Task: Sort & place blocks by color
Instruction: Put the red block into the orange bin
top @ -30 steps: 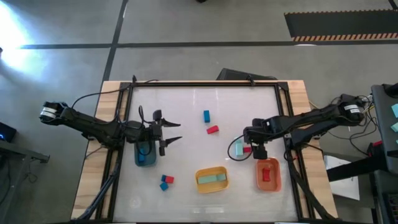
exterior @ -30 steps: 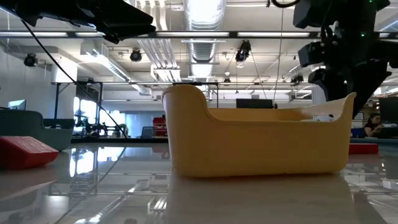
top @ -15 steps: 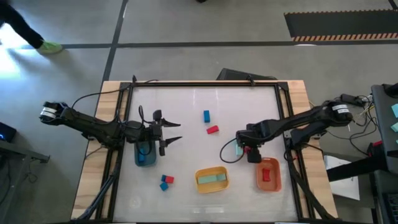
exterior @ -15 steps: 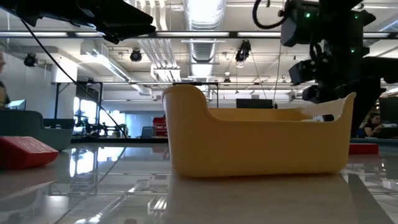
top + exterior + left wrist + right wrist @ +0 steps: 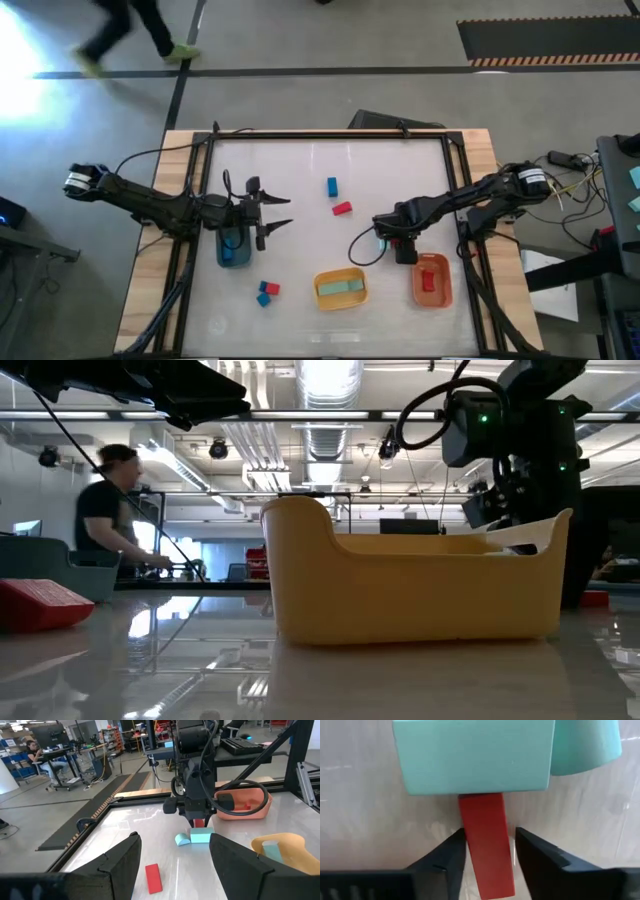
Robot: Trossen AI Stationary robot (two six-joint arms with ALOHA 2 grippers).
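- Three bins sit toward the near edge of the tabletop [image 5: 300, 170]: a grey-blue bin [image 5: 233, 248] by the left edge, a yellow bin [image 5: 341, 288] in the middle and an orange bin [image 5: 431, 280] toward the right.
- Loose blocks counted from above: one blue block [image 5: 331, 185] and one red block [image 5: 342, 209] mid-tabletop, plus a red cube [image 5: 271, 288] and two blue cubes [image 5: 263, 299] near the grey-blue bin.
- The yellow bin holds two mint pieces [image 5: 342, 287]; the orange bin holds a red piece [image 5: 429, 281].
- The right claw [image 5: 487, 851] is down at the tabletop beside the orange bin, its fingers [image 5: 451, 855] spread on either side of a smooth red bar [image 5: 487, 842], a thin gap showing on each side.
- Only the wrist views show what lies past that bar: a pale mint rectangular block [image 5: 472, 756] touching its far end, and a second mint piece with a rounded edge [image 5: 587, 747] just beside it. The left wrist view shows both mint pieces [image 5: 201, 836] on the glossy surface under the right arm.
- The left claw [image 5: 278, 212] hangs above the tabletop beside the grey-blue bin, fingers [image 5: 120, 862] spread wide, empty.
- The low view shows the yellow bin as a matte, curved-walled tub, and a person [image 5: 115, 510] in the room behind.
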